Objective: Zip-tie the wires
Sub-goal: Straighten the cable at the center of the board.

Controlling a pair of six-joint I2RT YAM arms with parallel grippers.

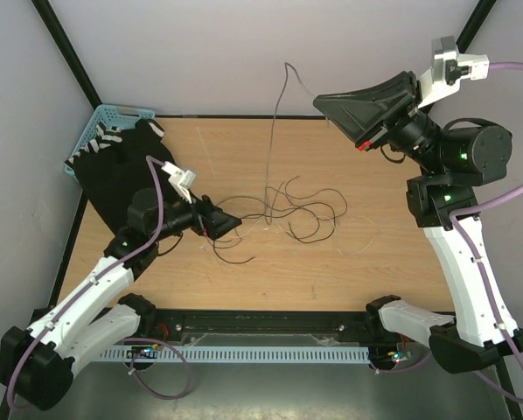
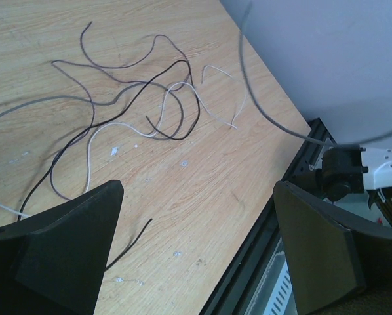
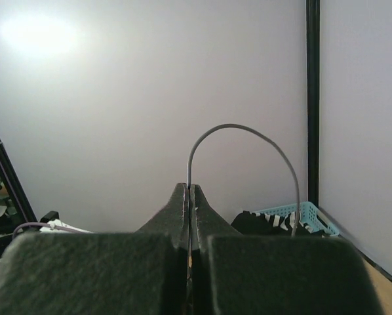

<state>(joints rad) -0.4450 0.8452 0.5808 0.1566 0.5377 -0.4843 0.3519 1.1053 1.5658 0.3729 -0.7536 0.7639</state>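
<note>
A: status on the right hand (image 1: 319,102)?

B: clamped tight on one grey strand of the wires (image 1: 288,210); the right wrist view shows the strand pinched between the closed fingers (image 3: 176,210), arcing up and over to the right; the hand sits raised, well above the far right part of the tabletop (image 1: 218,157)

A: and the rest of the strand?

B: from the top it loops above the fingertips, then drops down to the tangle; that tangle lies loose on the tabletop about mid-width, curls spreading left and right

A: left hand (image 1: 227,226)?

B: jaws spread wide, gripping nothing; it's raised well above the tabletop, at the left edge of the tangle, pointing at it; in the left wrist view one short dark wire end lies on the wood between the two fingers (image 2: 71,236), with the rest of the curls farther ahead

A: zip tie?

B: a thin pale strip (image 1: 356,247) lies on the tabletop right of the tangle, apart from both hands (too faint to be sure it's the zip tie and not a pale wire)

A: anything else on there?

B: teal basket (image 1: 113,114) at the far left corner; a black cloth with white stripes (image 1: 113,171) draped from it onto the tabletop, behind the left arm
</note>
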